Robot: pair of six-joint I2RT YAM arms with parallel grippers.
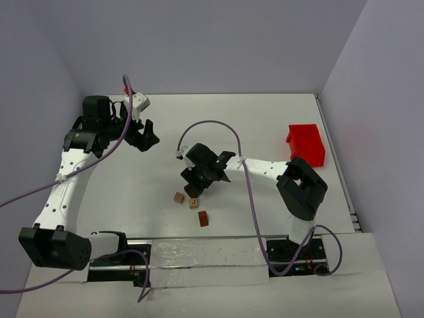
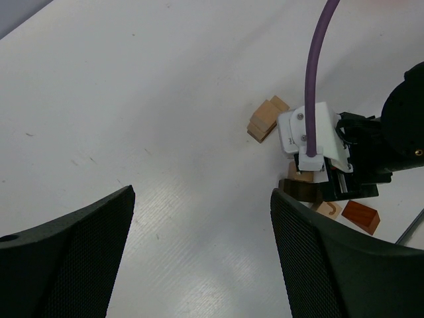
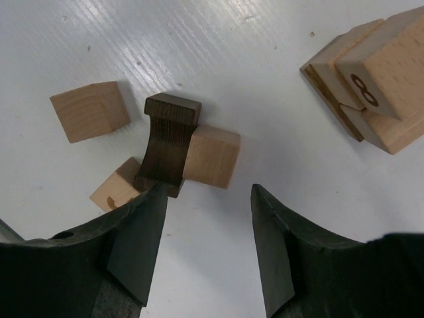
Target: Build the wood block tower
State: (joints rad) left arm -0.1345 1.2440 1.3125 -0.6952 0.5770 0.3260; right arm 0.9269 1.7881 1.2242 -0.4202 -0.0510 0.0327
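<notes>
Small wooden blocks lie near the table's front middle. The top view shows a tan-brown block [image 1: 178,197], a tan lettered cube [image 1: 193,203] and a reddish-brown block [image 1: 203,218]. My right gripper [image 1: 199,185] hangs open and empty just over them. In the right wrist view, the gripper [image 3: 209,192] has a dark brown waisted block [image 3: 169,146] at its left fingertip, leaning against a tan cube [image 3: 212,156]. Two more tan cubes [image 3: 88,110] [image 3: 116,192] lie to the left, and stacked tan pieces marked 8 [image 3: 368,76] lie at the upper right. My left gripper [image 1: 147,139] [image 2: 202,195] is open and empty, far left of the blocks.
A red plastic bin [image 1: 306,142] stands at the table's right edge. Purple cables loop over both arms. In the left wrist view, the right gripper [image 2: 331,152] sits over the blocks, with tan pieces [image 2: 268,119] and a reddish block [image 2: 361,216] beside it.
</notes>
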